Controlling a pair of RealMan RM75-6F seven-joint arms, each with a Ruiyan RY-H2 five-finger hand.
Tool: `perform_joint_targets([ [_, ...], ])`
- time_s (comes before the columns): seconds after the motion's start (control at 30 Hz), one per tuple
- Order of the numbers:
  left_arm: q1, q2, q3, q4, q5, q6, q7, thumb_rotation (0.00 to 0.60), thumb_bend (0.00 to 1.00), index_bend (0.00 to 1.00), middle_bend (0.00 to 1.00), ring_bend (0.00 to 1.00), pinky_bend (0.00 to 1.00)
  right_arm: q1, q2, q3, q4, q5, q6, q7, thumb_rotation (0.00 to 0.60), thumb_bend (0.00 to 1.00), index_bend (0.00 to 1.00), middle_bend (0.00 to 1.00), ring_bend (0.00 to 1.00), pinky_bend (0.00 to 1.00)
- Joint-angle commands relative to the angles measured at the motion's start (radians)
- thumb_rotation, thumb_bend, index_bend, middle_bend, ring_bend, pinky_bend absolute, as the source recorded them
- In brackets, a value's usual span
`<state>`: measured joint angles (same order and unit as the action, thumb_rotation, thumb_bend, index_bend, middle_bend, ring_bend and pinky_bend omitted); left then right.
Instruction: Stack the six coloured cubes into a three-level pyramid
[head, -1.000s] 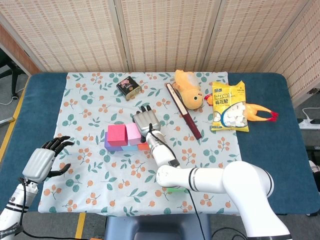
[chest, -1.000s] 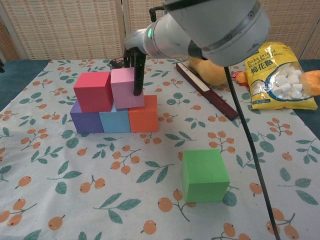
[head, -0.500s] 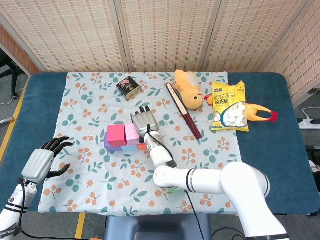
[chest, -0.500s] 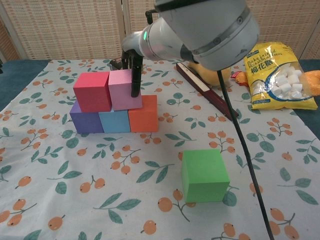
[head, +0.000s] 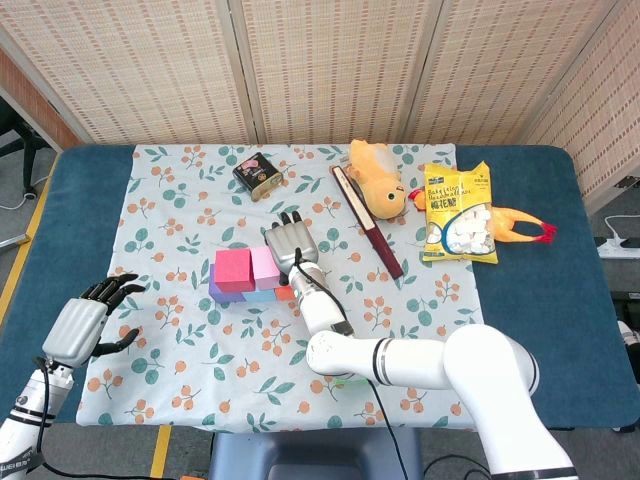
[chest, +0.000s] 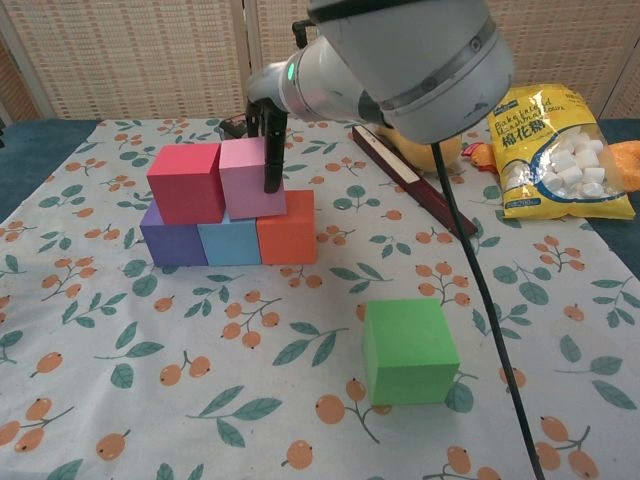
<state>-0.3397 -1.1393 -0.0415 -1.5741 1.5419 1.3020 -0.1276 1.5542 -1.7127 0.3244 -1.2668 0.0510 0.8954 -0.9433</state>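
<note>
Cubes for the pyramid sit on the floral cloth (chest: 120, 400) over the counter (head: 560, 300): a purple cube (chest: 172, 243), a blue cube (chest: 229, 242) and an orange cube (chest: 289, 228) form the bottom row, touching side by side, with a red cube (chest: 185, 182) and a pink cube (chest: 250, 177) resting on them as the second level. The green cube (chest: 408, 350) stands alone on the cloth, well apart from the stack and nearer the robot.

The right hand (head: 291, 242) reaches over the stack, its dark fingertips (chest: 271, 165) lying against the pink cube's right face; whether it pinches the block or only presses it, I cannot tell. The left hand (head: 88, 322) hovers off to the side, released, fingers apart, holding nothing.

Judging by their clean edges and matte faces, the cubes look light, rigid and not slippery, probably foam or painted wood. The green one would best be taken by two opposite side faces, near mid-height, leaving its bottom free. The stack is loose, so a sideways nudge when setting the top could shift the second level.
</note>
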Motion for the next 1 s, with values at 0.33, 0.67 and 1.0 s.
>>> perform_joint_targets([
  [0.33,0.003,-0.002,0.002,0.004,0.002,0.003,-0.006,0.600,0.29,0.24,0.13,0.16,0.25,-0.006,-0.013,0.018,0.007,-0.001,0.006,-0.023,0.600,0.00,0.48,0.19,0.00,0.00],
  [0.67,0.004,-0.001,0.003,0.008,0.004,0.005,-0.011,0.600,0.29,0.24,0.13,0.16,0.25,-0.008,-0.024,0.035,0.014,0.003,0.016,-0.044,0.600,0.00,0.48,0.20,0.00,0.00],
  [1.0,0.005,-0.001,0.003,0.009,0.003,0.004,-0.012,0.600,0.29,0.24,0.13,0.16,0.25,-0.010,-0.032,0.052,0.016,0.014,0.022,-0.063,0.600,0.00,0.48,0.20,0.00,0.00],
])
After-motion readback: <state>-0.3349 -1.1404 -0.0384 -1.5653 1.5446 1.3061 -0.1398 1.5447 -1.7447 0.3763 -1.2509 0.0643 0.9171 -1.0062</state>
